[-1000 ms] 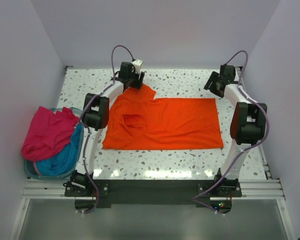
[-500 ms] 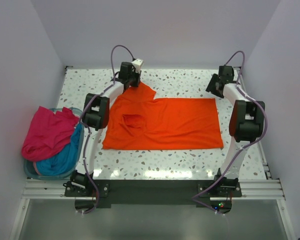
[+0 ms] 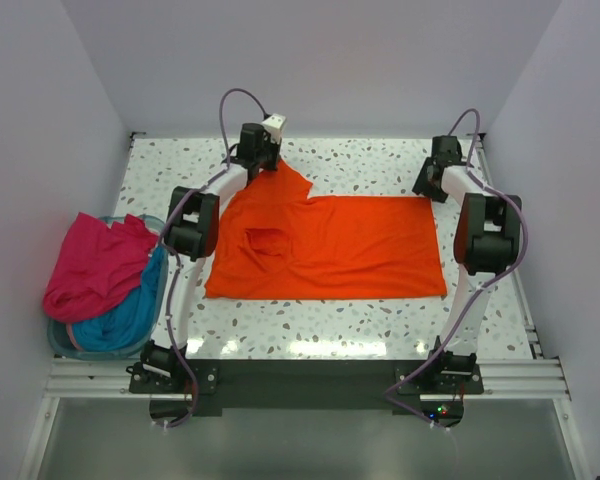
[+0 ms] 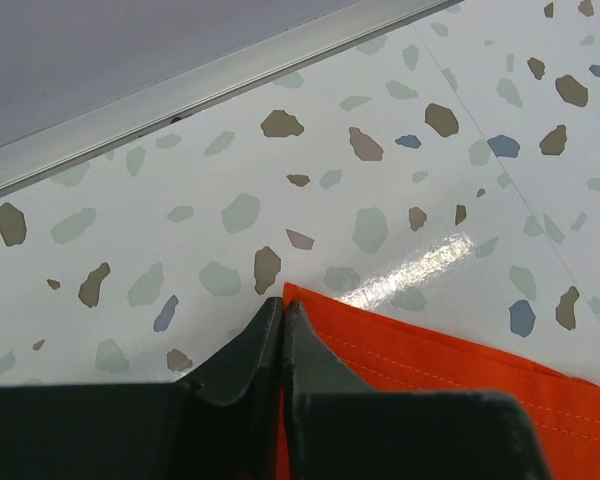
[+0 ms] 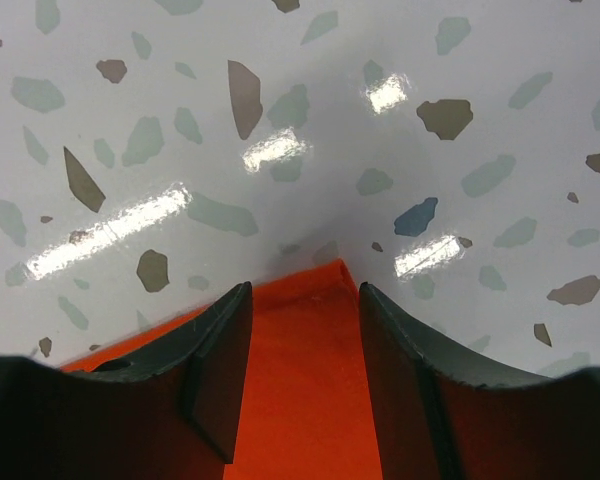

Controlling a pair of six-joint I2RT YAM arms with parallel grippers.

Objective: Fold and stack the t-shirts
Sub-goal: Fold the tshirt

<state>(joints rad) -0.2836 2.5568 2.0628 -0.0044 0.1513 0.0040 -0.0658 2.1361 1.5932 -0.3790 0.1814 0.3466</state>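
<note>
Cloth throughout, judged light, limp and likely to slide on the glossy table (image 3: 360,160); at far left the magenta t-shirt (image 3: 95,265) and teal cloth (image 3: 130,315) lie heaped in the tub (image 3: 60,345). Left gripper (image 4: 282,305) is pinched tight on the far-left corner of the orange t-shirt (image 3: 330,245), which lies spread flat mid-table. Right gripper (image 5: 305,287) stands about half open astride the far-right hem corner, nothing held; hemmed corners look the best holds, as a mid-panel pinch would bunch it

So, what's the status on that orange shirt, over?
Left gripper: jaws shut on orange t-shirt, far-left tip. Right gripper: jaws open astride far-right corner. Nothing blocking.
</note>
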